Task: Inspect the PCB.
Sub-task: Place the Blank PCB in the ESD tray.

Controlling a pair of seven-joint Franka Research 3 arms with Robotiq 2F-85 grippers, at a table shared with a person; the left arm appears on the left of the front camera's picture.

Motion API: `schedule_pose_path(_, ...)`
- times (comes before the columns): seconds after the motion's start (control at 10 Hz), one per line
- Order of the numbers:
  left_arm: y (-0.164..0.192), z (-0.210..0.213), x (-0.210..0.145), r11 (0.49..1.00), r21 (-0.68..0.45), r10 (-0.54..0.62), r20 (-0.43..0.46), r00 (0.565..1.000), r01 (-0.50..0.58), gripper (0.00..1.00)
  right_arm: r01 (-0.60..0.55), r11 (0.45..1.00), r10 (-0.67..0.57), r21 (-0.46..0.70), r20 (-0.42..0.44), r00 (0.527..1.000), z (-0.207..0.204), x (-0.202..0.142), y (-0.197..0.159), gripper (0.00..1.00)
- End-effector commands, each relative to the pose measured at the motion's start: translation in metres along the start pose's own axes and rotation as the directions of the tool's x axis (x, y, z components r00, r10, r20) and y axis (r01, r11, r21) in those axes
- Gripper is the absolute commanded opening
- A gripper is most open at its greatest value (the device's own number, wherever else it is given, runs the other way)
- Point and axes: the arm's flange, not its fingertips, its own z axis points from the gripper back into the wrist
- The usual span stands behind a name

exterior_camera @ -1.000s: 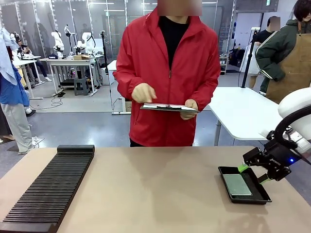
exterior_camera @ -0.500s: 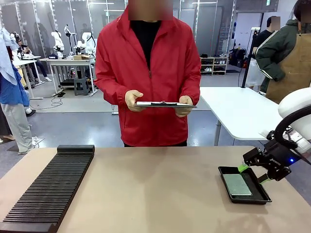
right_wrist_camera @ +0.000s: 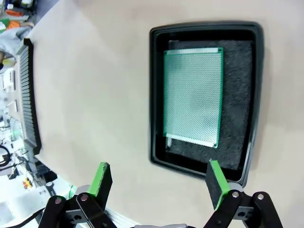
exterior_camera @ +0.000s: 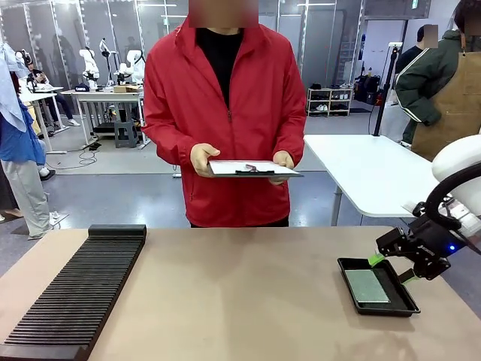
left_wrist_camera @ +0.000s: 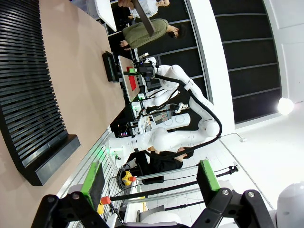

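The green PCB point(exterior_camera: 367, 286) lies flat in a small black tray point(exterior_camera: 347, 264) at the table's right. In the right wrist view the PCB point(right_wrist_camera: 193, 97) rests on dark foam inside the tray point(right_wrist_camera: 156, 95). My right gripper point(exterior_camera: 391, 268) hovers over the tray's far right corner, open and holding nothing. Seen from its own wrist, the right gripper point(right_wrist_camera: 158, 164) stands above the tray's edge with its jaws wide apart. My left gripper point(left_wrist_camera: 150, 166) is open and holds nothing, well above the table.
A long black slotted rack point(exterior_camera: 75, 289) lies along the table's left side. Across the table a person in a red jacket holds a white clipboard point(exterior_camera: 252, 168) in both hands. A white table point(exterior_camera: 368, 173) stands behind, with other people farther off.
The person stepped to the left and now holds the clipboard in both hands, lower and tilted towards me. Neither arm has moved, and the PCB lies as before.
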Motion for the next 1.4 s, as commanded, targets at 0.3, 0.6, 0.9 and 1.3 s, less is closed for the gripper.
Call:
schedule_pose_path(0.3, -0.003, 0.000, 0.000, 1.000, 0.007, 0.000, -0.005, 1.000, 0.000, 1.00, 0.051, 0.913, -0.041, 0.404, -0.034, 0.999, 0.111, -0.062, 0.018, 1.00)
schedule_pose_path(0.6, -0.003, 0.000, 0.000, 1.000, 0.007, 0.000, -0.005, 1.000, 0.000, 1.00, 0.074, 0.758, 0.008, 0.648, -0.122, 0.992, 0.141, -0.102, -0.003, 1.00)
schedule_pose_path(0.9, -0.003, 0.000, 0.000, 1.000, 0.007, 0.000, -0.005, 1.000, 0.000, 1.00, 0.116, 0.626, -0.001, 0.771, -0.148, 0.989, 0.138, -0.129, -0.045, 1.00)
schedule_pose_path(1.3, -0.003, 0.000, 0.000, 1.000, 0.007, 0.000, -0.005, 1.000, 0.000, 1.00, 0.103, 0.596, 0.013, 0.796, -0.138, 0.990, 0.125, -0.132, -0.058, 1.00)
